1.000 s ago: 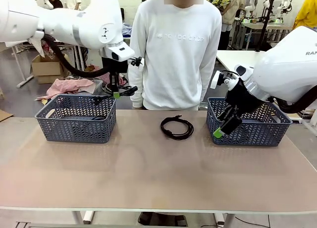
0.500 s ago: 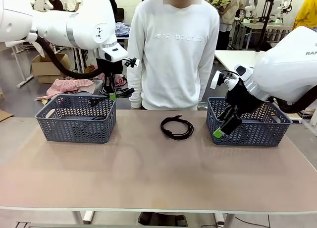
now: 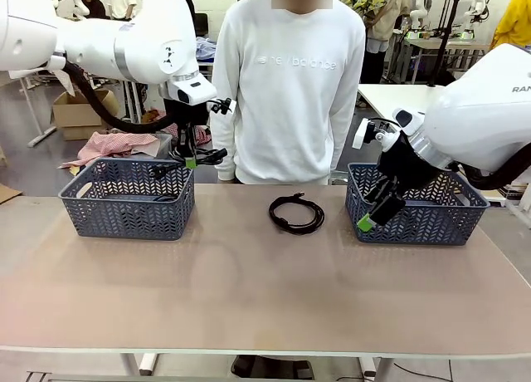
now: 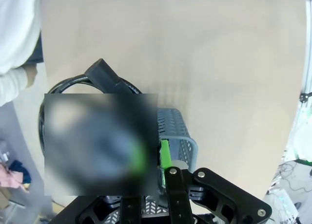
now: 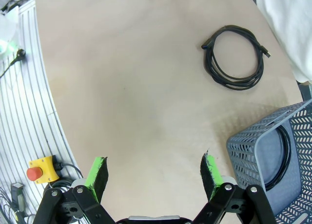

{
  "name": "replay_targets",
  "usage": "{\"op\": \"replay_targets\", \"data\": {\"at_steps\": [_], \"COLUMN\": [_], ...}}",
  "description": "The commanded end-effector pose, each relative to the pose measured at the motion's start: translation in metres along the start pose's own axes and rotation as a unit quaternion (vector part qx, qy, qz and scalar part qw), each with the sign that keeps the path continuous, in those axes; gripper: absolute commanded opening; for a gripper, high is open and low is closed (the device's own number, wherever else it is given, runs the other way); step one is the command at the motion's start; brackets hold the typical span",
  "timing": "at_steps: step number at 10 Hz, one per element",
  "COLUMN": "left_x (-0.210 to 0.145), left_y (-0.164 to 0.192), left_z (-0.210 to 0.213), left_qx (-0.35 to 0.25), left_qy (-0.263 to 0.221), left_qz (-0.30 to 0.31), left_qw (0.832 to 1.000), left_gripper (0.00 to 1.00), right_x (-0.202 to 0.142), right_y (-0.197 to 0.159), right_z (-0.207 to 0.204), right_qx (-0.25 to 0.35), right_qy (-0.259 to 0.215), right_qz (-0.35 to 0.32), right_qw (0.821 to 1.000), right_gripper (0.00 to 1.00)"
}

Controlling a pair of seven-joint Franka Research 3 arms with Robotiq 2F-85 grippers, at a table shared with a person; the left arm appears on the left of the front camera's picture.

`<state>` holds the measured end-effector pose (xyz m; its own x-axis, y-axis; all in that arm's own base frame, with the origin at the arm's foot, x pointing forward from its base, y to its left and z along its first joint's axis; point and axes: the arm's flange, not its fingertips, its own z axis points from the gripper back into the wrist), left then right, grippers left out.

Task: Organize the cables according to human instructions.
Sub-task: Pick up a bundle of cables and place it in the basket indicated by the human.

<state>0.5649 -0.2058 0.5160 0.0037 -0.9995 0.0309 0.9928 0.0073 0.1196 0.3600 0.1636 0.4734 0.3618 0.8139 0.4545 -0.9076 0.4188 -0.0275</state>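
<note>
The left gripper [image 3: 192, 160], clenched on a cable [image 4: 102, 77], hangs above the basket [image 3: 124, 208]; next, I think, it must release the cable inside. The right gripper [image 5: 154, 169] stands spread, holding nothing.

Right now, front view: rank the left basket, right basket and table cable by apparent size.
1. Tied largest: left basket and right basket. They look alike, and the right arm covers part of the right one, so I won't rank them.
2. Smallest: coiled cable on the table, clearly.
</note>
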Motion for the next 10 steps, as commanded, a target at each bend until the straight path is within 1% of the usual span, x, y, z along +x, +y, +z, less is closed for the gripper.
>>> {"op": "replay_targets", "data": {"at_steps": [1,3,4,5,7,10], "left_x": [-0.038,-0.071,-0.083,-0.096,-0.119,-0.137], "left_y": [-0.005,-0.014,-0.019,-0.022,-0.021,-0.017], "left_z": [0.006,0.005,0.005,0.003,-0.005,-0.021], "left_qx": [0.008,0.017,0.024,0.03,0.037,0.031], "left_qy": [-0.005,0.014,0.013,0.023,0.03,0.022], "left_qz": [-0.027,-0.054,-0.071,-0.088,-0.095,-0.099], "left_qw": [1.0,0.998,0.997,0.995,0.994,0.994], "left_gripper": [0.15,0.15,0.15,0.15,0.15,0.15], "right_x": [0.002,0.002,0.002,0.002,0.002,0.002], "right_y": [0.0,0.0,0.0,0.0,0.0,0.0], "right_z": [0.001,0.001,0.001,0.001,0.001,0.001], "right_qx": [0.0,0.0,0.0,0.0,0.0,0.0], "right_qy": [0.001,0.001,0.001,0.001,0.001,0.001], "right_qz": [-0.001,-0.001,-0.001,-0.001,-0.001,-0.001], "right_qw": [1.0,1.0,1.0,1.0,1.0,1.0], "right_gripper": [1.0,1.0,1.0,1.0,1.0,1.0]}}
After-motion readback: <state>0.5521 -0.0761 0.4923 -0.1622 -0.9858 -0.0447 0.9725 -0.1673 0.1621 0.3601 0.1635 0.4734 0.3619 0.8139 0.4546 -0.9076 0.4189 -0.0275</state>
